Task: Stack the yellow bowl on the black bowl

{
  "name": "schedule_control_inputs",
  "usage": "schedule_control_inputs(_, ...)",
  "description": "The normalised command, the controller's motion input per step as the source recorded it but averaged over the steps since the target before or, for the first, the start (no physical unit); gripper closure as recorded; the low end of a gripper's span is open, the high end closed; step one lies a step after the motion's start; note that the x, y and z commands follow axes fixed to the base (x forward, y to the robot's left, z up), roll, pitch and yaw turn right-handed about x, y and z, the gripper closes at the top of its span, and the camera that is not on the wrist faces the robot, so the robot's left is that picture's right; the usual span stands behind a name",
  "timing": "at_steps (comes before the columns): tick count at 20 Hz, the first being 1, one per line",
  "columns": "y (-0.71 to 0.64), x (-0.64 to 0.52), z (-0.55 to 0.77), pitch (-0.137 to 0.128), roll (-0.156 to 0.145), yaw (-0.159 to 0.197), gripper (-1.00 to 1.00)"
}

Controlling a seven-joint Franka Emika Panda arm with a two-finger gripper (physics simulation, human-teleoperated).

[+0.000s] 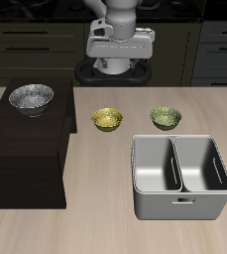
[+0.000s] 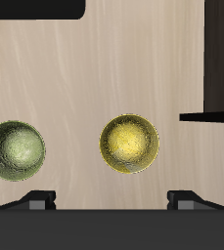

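Note:
The yellow bowl (image 1: 107, 119) sits upright on the wooden table, near its middle. It also shows in the wrist view (image 2: 129, 144), below the gripper. The black bowl (image 1: 31, 97), wider and with a grey speckled inside, stands on top of a dark cabinet (image 1: 26, 149). My gripper (image 1: 119, 67) hangs high above the table at the back, behind the yellow bowl and apart from it. In the wrist view the gripper (image 2: 113, 200) is open and empty, with both fingertips (image 2: 40, 200) wide apart.
An olive-green bowl (image 1: 166, 117) sits on the table beside the yellow bowl, also in the wrist view (image 2: 15, 150). A grey two-compartment bin (image 1: 181, 189) stands nearer the front edge. The dark cabinet's edge (image 2: 219, 59) shows in the wrist view.

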Motion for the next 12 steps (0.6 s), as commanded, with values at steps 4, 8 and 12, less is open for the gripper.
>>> schedule_control_inputs(4, -0.06, 0.02, 0.03, -0.011, -0.033, -0.019, -1.00)
schedule_control_inputs(8, 0.01, -0.01, 0.00, -0.005, 0.008, 0.012, -1.00)
schedule_control_inputs(12, -0.02, 0.01, -0.02, 0.001, -0.007, -0.010, -1.00)
